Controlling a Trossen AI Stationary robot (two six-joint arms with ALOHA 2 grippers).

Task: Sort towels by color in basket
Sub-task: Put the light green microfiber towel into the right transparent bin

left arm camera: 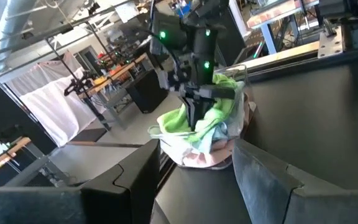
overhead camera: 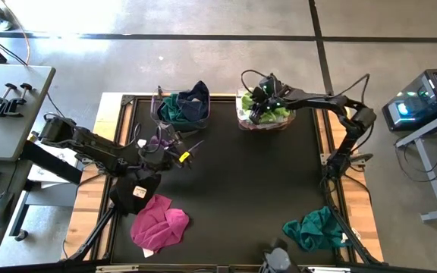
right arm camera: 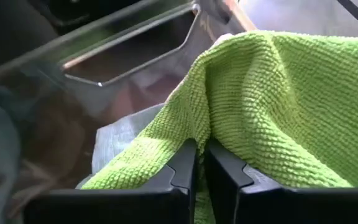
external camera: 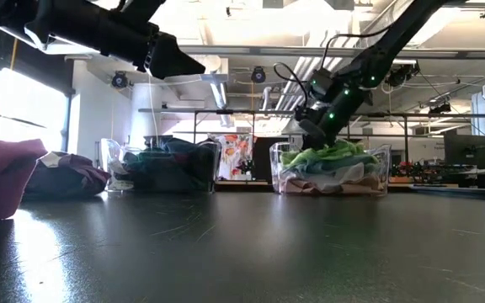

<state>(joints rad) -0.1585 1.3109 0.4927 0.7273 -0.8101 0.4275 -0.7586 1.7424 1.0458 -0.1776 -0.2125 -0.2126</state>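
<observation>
Workshop surroundings, with grey floor and side desks, frame a black-topped bench (overhead camera: pixel 234 189) carrying two clear plastic baskets along its 12 o'clock edge.

**Location.** The lime green waffle-weave towel (right arm camera: pixel 272 106) lies on top of the pale cloths in the right-hand clear basket (overhead camera: pixel 262 121), at about 1 o'clock on the bench. The left-hand clear basket (overhead camera: pixel 180 106), at 11 o'clock, holds dark navy and teal cloths. A magenta towel (overhead camera: pixel 160 224) lies loose at 7 o'clock, and a teal towel (overhead camera: pixel 315 230) at 5 o'clock.

**Grippers.** The right gripper (right arm camera: pixel 201 162) is clenched on a fold of the lime green towel, over the right-hand basket. The left gripper (overhead camera: pixel 182 157) hovers at about 9 o'clock, above the bench; whether it is released or clenched cannot be told.

**Handling.**
1. Expect a light, soft, limp cloth. It will drape and sag from any single hold.
2. The textured weave should resist slipping; breakage is no concern.
3. Take hold at a raised fold or ridge, as at present. A flat area offers nothing to pinch.
4. Trailing corners may snag the basket rim.

**Orientation.** The towel is bunched, so no true long axis can be read. In the right wrist view, the pinched ridge rises from the jaws towards the basket's handle cut-out.
</observation>
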